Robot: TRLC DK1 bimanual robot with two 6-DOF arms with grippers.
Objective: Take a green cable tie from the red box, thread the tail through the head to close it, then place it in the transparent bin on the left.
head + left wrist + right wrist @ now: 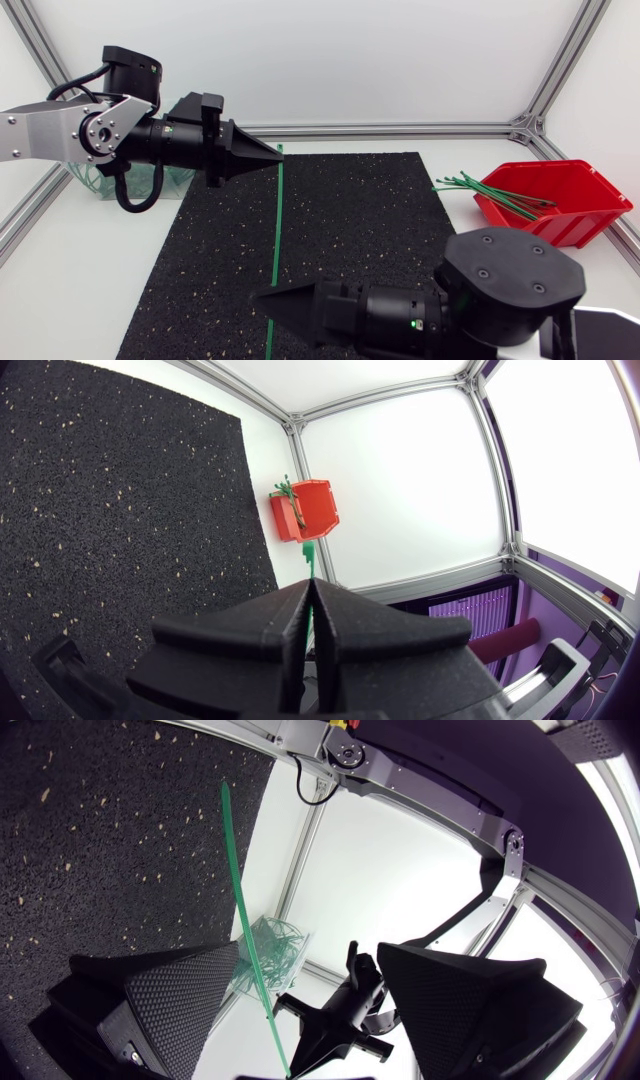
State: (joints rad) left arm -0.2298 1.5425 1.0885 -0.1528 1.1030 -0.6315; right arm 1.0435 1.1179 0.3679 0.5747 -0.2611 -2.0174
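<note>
Left gripper (pixel 270 158): clamped on the green cable tie (pixel 276 225), with both fingers pressed flat together and the strap caught between their tips. In the left wrist view a short green end pokes out ahead of the closed tips.
Left arm: comes in from the left edge and lies level over the far left corner of the black mat (pixel 350 220), with its gripper pointing toward the middle.
Green cable tie: out of the red box (pixel 560 215) and held near its far end. It runs as one straight line over the mat toward the near edge, passing the tip of the right gripper (pixel 260 297).
Right gripper: fingers spread wide, gripping nothing. In the right wrist view the strap passes through the gap, close along the inner face of the ribbed finger (pixel 180 995). It may be brushing that finger, but the angle does not settle it. The other finger stands well apart from the strap.
Right arm: low at the near edge of the mat, coming in from the right and pointing left.
Red box: on the table at the right, just off the mat. More spare ties (pixel 500 192) lie in it, some sticking out over its rim toward the mat.
Transparent bin (pixel 95 178): at the far left, behind the left arm and mostly hidden in the head view. The right wrist view shows green ties inside it.
</note>
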